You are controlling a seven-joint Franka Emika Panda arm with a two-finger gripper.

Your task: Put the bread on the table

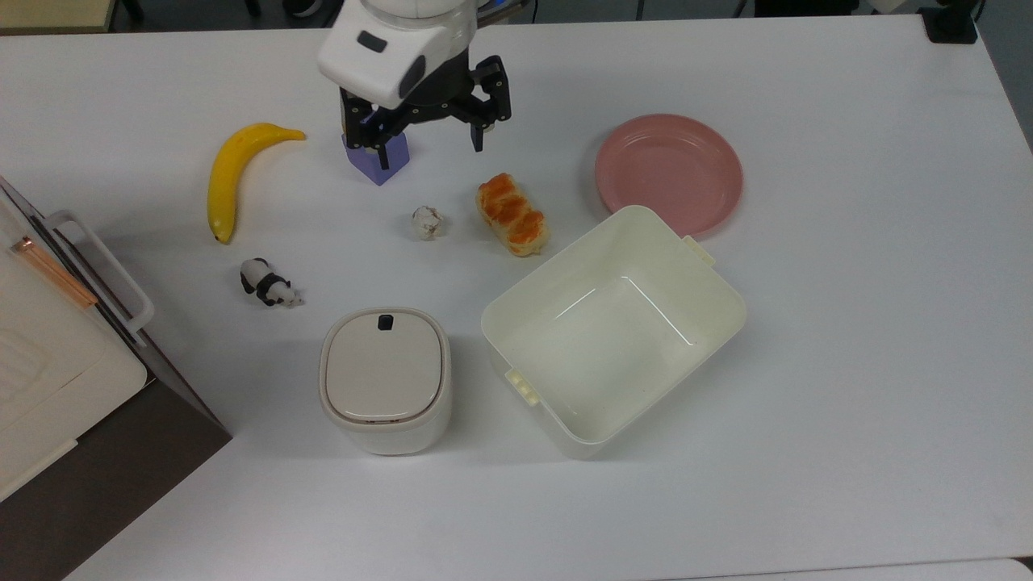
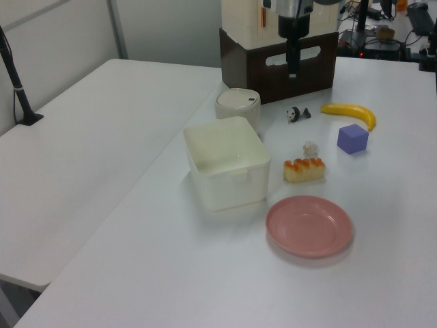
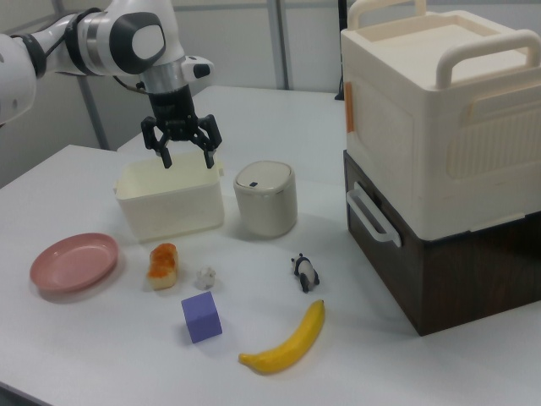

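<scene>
The bread point(image 1: 512, 214), a braided orange-brown bun, lies flat on the white table point(image 1: 847, 323) between a paper ball and an open cream box; it also shows in the left view point(image 2: 304, 169) and the right view point(image 3: 162, 264). My gripper point(image 1: 429, 148) hangs high above the table, open and empty, up and to the left of the bread in the top view. In the right view the gripper point(image 3: 188, 157) is spread in front of the box's far side. In the left view the gripper point(image 2: 293, 68) hangs well above the bun.
A pink plate point(image 1: 668, 172) sits right of the bread and an open cream box point(image 1: 613, 327) just below it. Nearby are a paper ball point(image 1: 427, 222), purple cube point(image 1: 379, 165), banana point(image 1: 234, 173), panda toy point(image 1: 266, 282), lidded bin point(image 1: 385, 379) and a stacked case point(image 1: 48, 355).
</scene>
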